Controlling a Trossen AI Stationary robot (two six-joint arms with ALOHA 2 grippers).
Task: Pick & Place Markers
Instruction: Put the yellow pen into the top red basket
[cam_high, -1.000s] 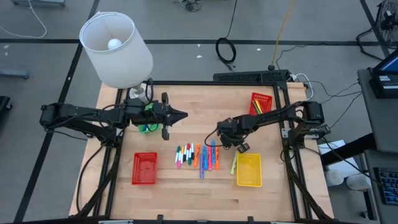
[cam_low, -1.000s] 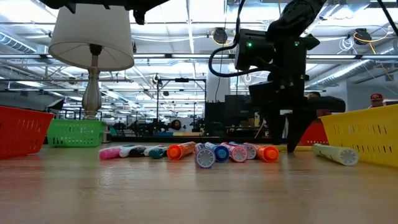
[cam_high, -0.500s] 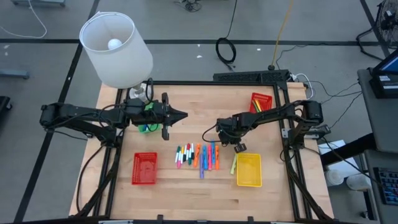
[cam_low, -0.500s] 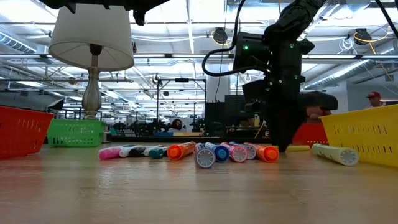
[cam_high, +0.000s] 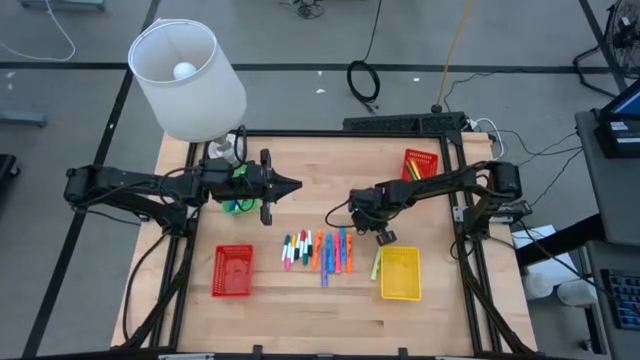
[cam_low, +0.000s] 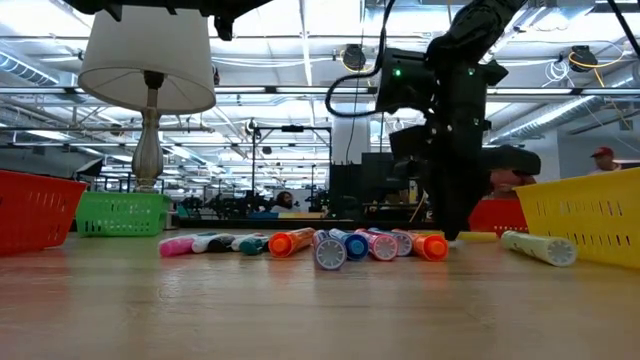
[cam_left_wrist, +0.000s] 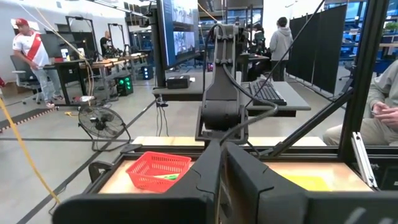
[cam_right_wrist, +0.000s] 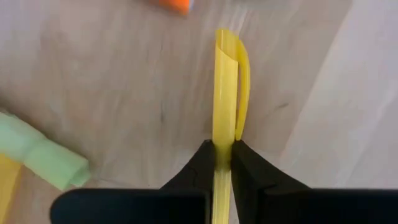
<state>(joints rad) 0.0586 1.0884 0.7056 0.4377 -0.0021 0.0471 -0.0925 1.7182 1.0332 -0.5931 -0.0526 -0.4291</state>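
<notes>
Markers (cam_high: 320, 252) lie between two baskets (cam_high: 233, 271).

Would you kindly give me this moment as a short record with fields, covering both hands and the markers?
Right hand: shut on the thin yellow plastic marker, low at the wooden table
Left hand: shut, empty, raised beside the white lampshade
Loose markers: a row lying mid-table
Yellow rectangular plastic basket: right of the row
Red rectangular plastic basket: left of the row

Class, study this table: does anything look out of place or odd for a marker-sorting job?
Yes: a table lamp stands at the table's far left corner, unrelated to sorting. Also one pale green marker lies apart from the row of markers, beside the yellow basket.
</notes>
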